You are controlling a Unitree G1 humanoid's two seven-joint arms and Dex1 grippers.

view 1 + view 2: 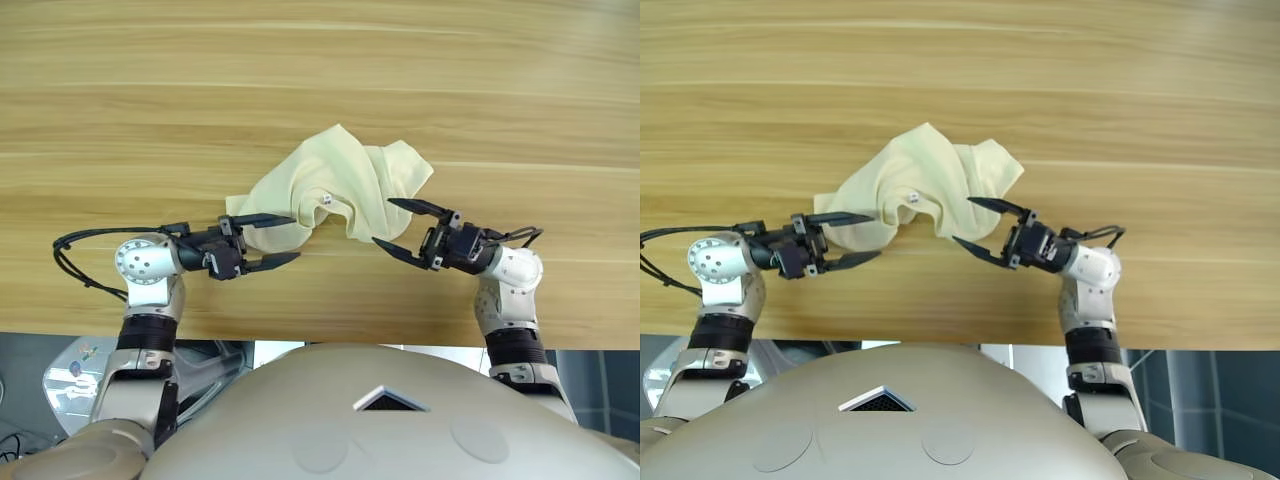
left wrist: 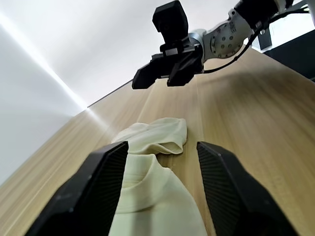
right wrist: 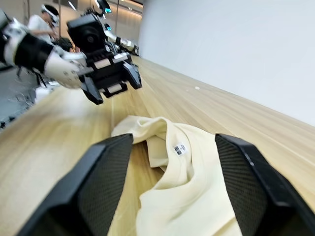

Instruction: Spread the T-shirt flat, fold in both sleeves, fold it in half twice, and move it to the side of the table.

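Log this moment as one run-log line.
pale yellow fabric T-shirt: crumpled on light wooden table, not spread | left gripper: open at its left edge | right gripper: open at its right edge | held: nothing

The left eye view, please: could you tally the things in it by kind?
T-shirt: 1
Grippers: 2, the left gripper and the right gripper, jaws open on both
Table: 1
Total: 4

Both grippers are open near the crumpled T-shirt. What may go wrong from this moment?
The T-shirt lies crumpled in overlapping folds, so the left gripper, open around one edge, may pinch several layers and drag the heap instead of spreading it. The right gripper, open at the opposite side, may grab a fold rather than a hem, leaving the shirt twisted.
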